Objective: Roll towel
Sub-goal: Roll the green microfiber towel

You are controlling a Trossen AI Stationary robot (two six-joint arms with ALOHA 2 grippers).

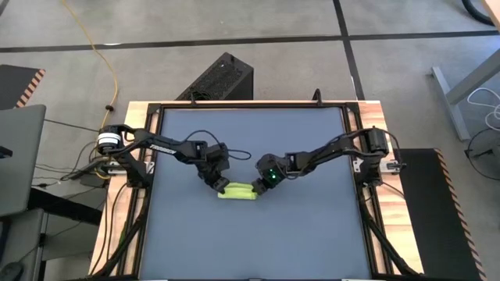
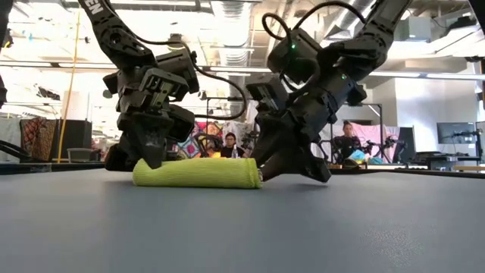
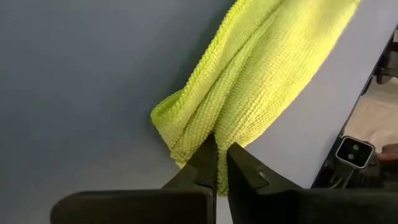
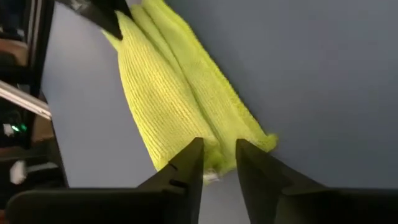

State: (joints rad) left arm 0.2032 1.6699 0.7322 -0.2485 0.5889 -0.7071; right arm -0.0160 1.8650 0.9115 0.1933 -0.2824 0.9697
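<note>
The lime towel (image 1: 237, 192) lies on the dark table (image 1: 250, 242) as a short roll, its length running left to right; it also shows in the low view (image 2: 197, 173). My left gripper (image 1: 219, 186) is at the roll's left end and is shut on cloth there. My right gripper (image 1: 260, 187) is at the roll's right end, with that end between its fingertips. Both reach down to the table top in the low view. My left gripper (image 3: 217, 165) pinches a thin bit of cloth at the roll's left end (image 3: 214, 134) between its two nearly closed fingertips. The fingers slant down from the left and point along the roll. The roll lies on the table. My right gripper (image 4: 217, 155) has the roll's right end (image 4: 217, 146) between its two fingertips, several layers of cloth. The fingers slant down from the right and point along the roll. The roll lies on the table, and its far end reaches my left gripper's fingers (image 4: 109, 18).
Bare table lies all around the roll, more of it toward the near edge (image 1: 250, 273). The table's black frame (image 1: 152, 140) runs along its sides. People sit in the room beyond the table in the low view (image 2: 229, 144).
</note>
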